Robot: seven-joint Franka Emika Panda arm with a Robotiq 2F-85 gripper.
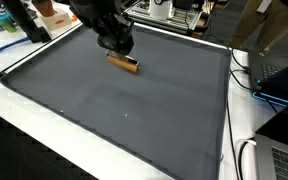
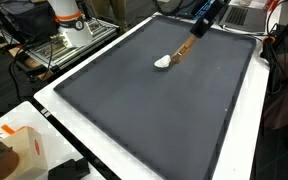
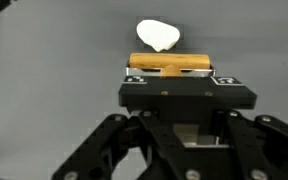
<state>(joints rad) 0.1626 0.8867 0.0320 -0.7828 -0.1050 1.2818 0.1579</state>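
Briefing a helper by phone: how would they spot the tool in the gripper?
Look at the dark grey mat on the white table. Toward one edge, the gripper grips a wooden-handled tool. The rounded white lump beside it, the only pale thing on the mat, sets it apart.

A dark grey mat (image 1: 134,120) covers a white table (image 1: 44,140) amid cluttered cables (image 1: 242,62).
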